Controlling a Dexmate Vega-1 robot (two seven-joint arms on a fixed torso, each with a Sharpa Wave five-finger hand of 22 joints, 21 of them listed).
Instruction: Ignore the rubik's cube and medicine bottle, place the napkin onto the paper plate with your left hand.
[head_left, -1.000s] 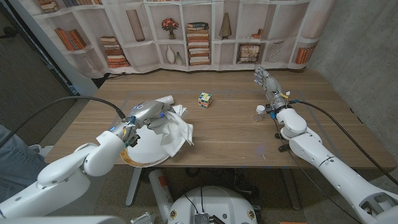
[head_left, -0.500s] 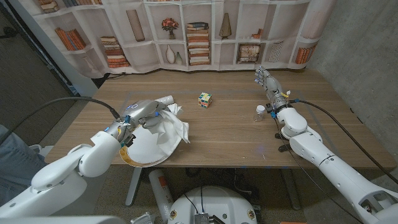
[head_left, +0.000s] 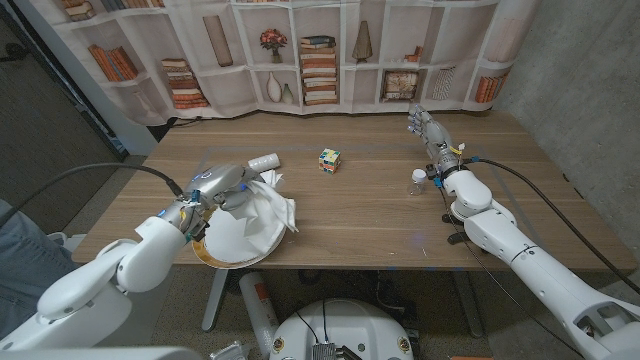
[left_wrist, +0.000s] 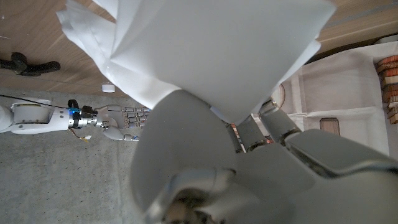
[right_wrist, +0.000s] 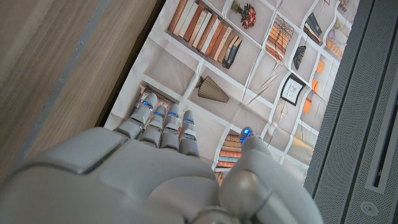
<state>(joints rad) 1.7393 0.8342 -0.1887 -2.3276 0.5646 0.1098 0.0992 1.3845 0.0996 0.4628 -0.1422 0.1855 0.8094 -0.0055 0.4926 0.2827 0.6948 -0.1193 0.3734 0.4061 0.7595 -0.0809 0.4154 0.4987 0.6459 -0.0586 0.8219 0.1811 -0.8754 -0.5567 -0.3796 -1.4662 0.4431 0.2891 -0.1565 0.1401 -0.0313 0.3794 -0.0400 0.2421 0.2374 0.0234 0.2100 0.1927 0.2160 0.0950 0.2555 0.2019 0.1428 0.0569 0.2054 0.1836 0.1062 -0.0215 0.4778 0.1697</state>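
The left hand (head_left: 222, 183) grips the napkin (head_left: 272, 203), which drapes over the paper plate (head_left: 236, 242). The Rubik's cube (head_left: 330, 159) stands at the plate's 2 o'clock, the medicine bottle (head_left: 419, 179) farther right, beside the right hand (head_left: 428, 130), empty with fingers extended.

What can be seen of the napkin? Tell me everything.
The napkin is a white, thin sheet that looks like paper, crumpled into loose folds. The left hand grips it at one end, over the paper plate at the table's near left edge. Its free part drapes onto the plate's far right side, a corner reaching past the rim. In the left wrist view its folds fan out from the fingers.
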